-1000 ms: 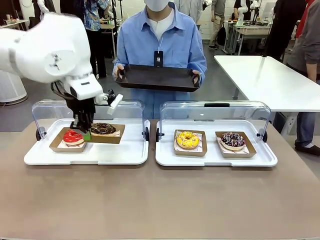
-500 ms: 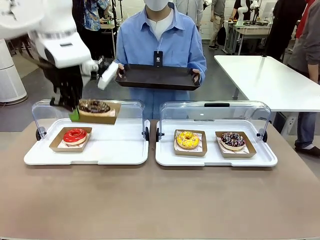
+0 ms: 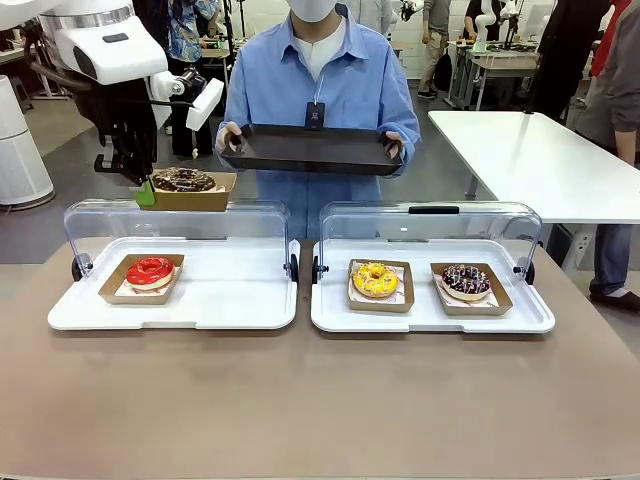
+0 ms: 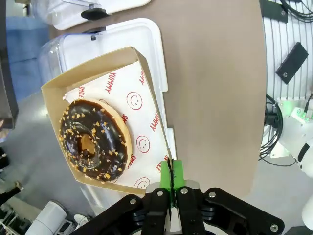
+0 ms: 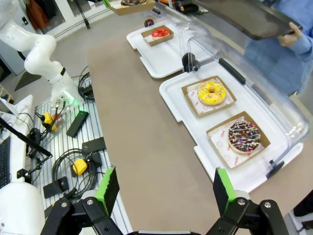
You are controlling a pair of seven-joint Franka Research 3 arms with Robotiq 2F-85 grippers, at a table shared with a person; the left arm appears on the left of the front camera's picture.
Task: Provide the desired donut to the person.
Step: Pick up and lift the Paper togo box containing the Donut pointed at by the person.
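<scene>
My left gripper (image 3: 146, 192) (image 4: 171, 177) is shut on the edge of a cardboard tray (image 3: 192, 196) (image 4: 146, 78) that carries a chocolate donut with nut crumbs (image 3: 183, 180) (image 4: 94, 139). It hangs in the air above the left case's raised lid. The person (image 3: 322, 75) stands at the far side in a light blue shirt, holding a dark tray (image 3: 312, 150) level in both hands, just right of the lifted donut. My right gripper (image 5: 166, 191) is open, high above the table's right part.
The left white tray (image 3: 230, 300) keeps a red-glazed donut (image 3: 150, 271). On the right white tray (image 3: 430, 315) (image 5: 181, 98) lie a yellow donut (image 3: 376, 279) (image 5: 211, 93) and a dark sprinkled donut (image 3: 466, 279) (image 5: 243, 136). Both clear lids stand open. A white table (image 3: 540, 150) is at the far right.
My left gripper has lifted the chocolate donut's tray off the left white tray, up and slightly left, above the lid. The person's tray stays level.
</scene>
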